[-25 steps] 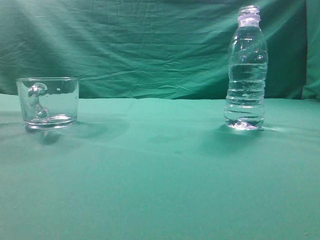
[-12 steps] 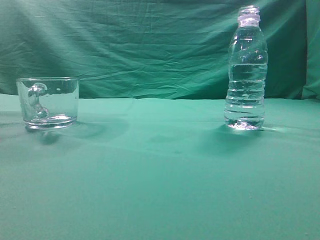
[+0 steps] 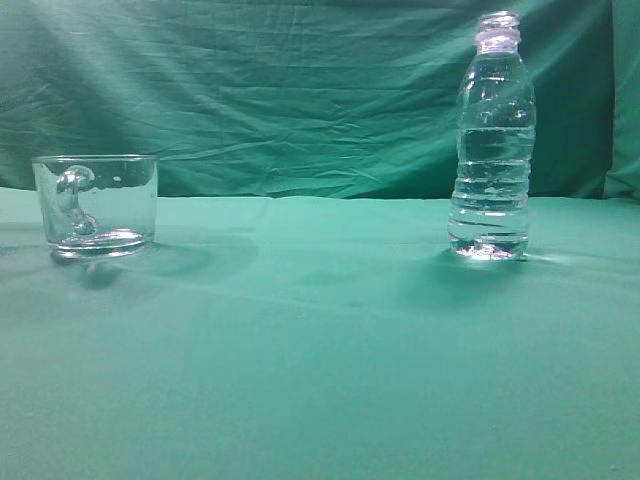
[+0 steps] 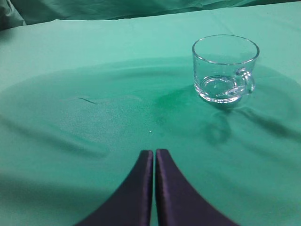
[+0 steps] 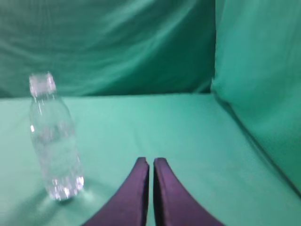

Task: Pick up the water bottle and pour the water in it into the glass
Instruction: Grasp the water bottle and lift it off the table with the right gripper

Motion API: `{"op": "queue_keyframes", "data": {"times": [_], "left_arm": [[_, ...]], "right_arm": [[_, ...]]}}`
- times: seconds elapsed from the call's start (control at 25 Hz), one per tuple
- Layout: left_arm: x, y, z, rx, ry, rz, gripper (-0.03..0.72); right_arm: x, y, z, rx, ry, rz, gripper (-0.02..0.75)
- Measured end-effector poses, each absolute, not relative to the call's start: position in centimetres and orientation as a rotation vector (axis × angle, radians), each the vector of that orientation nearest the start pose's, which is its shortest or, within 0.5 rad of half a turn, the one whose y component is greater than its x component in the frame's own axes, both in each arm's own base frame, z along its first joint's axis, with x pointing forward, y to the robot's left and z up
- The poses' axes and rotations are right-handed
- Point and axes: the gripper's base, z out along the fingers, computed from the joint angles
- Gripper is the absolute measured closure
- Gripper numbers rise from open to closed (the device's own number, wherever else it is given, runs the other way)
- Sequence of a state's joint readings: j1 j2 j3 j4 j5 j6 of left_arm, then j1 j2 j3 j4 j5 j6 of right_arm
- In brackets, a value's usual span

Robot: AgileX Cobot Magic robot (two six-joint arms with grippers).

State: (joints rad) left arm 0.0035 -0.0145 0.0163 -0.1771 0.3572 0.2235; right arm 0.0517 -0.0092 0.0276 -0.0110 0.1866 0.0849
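right gripper moving; water bottle (image 3: 491, 140) full, upright

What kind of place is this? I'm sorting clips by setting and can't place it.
Probably a staged robot test bench, not a home: a green cloth covers the table, a green backdrop hangs behind, and only a water bottle and a glass stand there.

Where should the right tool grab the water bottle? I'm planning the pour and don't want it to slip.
Probably the ribbed body of the water bottle at mid-height, approached level from its open side. It stands upright and alone on the green cloth, and the rings give grip. The right tool is shut, so open it first.
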Motion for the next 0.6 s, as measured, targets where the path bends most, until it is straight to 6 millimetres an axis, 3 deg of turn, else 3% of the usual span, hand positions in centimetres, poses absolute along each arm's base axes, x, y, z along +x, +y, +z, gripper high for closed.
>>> {"op": "queue_keyframes", "data": {"times": [0.16,0.24,0.32,0.44,0.6], "left_arm": [[5.3,-0.5,17.7,0.093,1.835,-0.014,0.688],[5.3,-0.5,17.7,0.093,1.835,-0.014,0.688],[5.3,-0.5,17.7,0.093,1.835,-0.014,0.688],[5.3,-0.5,17.7,0.093,1.835,-0.014,0.688],[5.3,-0.5,17.7,0.093,1.835,-0.014,0.688]], "right_arm": [[5.6,0.3,20.7,0.080,1.470,0.171,0.738],[5.6,0.3,21.0,0.102,1.440,0.199,0.738],[5.5,0.3,21.3,0.118,1.476,0.213,0.738],[5.7,0.3,23.3,0.125,1.546,0.212,0.738],[7.0,0.4,25.4,0.138,1.696,0.204,0.738]]}}
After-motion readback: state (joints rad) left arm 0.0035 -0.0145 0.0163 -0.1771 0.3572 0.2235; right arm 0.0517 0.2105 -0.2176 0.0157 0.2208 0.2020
